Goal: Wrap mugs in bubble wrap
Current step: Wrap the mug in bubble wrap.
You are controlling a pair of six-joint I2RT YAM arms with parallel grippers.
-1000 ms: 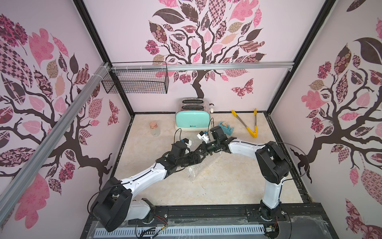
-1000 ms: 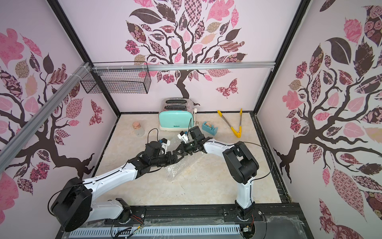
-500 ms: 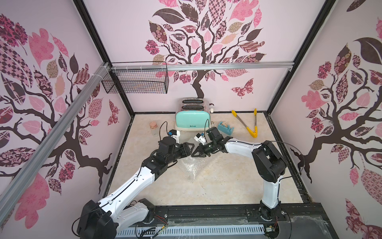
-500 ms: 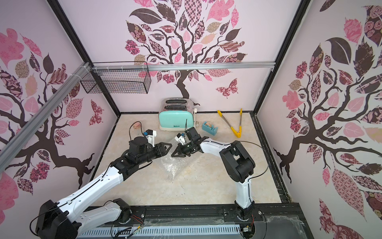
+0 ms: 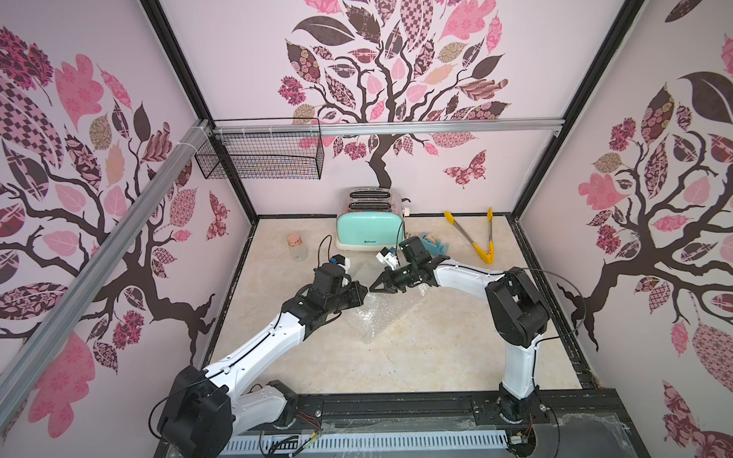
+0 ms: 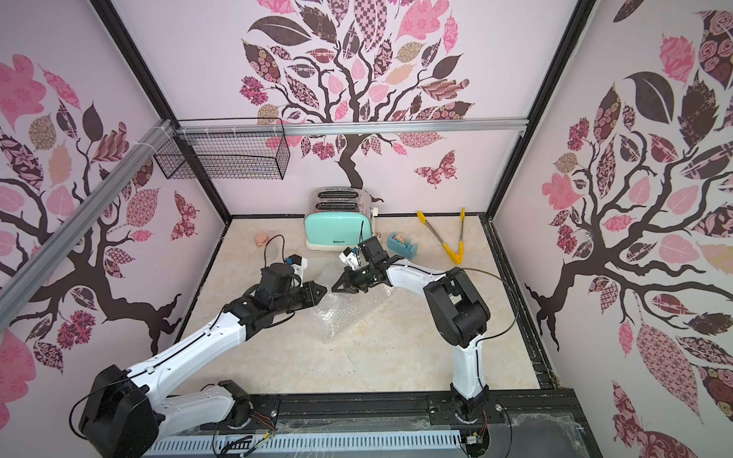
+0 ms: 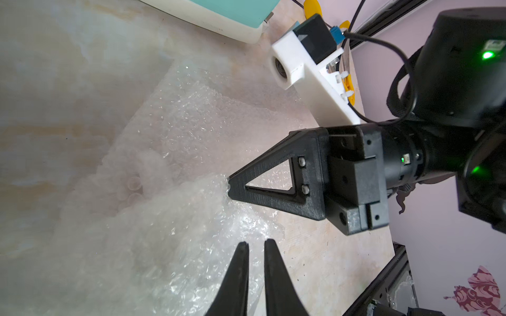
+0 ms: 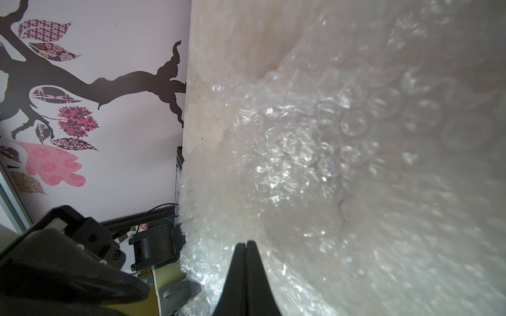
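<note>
The bubble wrap (image 5: 382, 317) lies crumpled mid-table, with one edge pulled up between the arms. My right gripper (image 5: 372, 288) is shut on that raised edge; the left wrist view shows its tip (image 7: 230, 188) pinching the film, and its own view shows its jaws (image 8: 245, 243) pressed together in bubble wrap (image 8: 342, 153). My left gripper (image 5: 364, 287) meets it tip to tip. Its jaws (image 7: 256, 243) stand a narrow slit apart over the wrap's edge (image 7: 169, 224), with film showing in the slit. The mug is out of view in every frame.
A mint toaster (image 5: 369, 234) stands at the back wall. A corked glass jar (image 5: 296, 246) is to its left, and a blue tape dispenser (image 5: 436, 245) and yellow tongs (image 5: 478, 238) to its right. A wire basket (image 5: 261, 154) hangs on the wall rail.
My left gripper's jaws have closed from wide apart to a narrow slit, and it shifted slightly toward the back. The right gripper held the wrap's edge nearly still.
</note>
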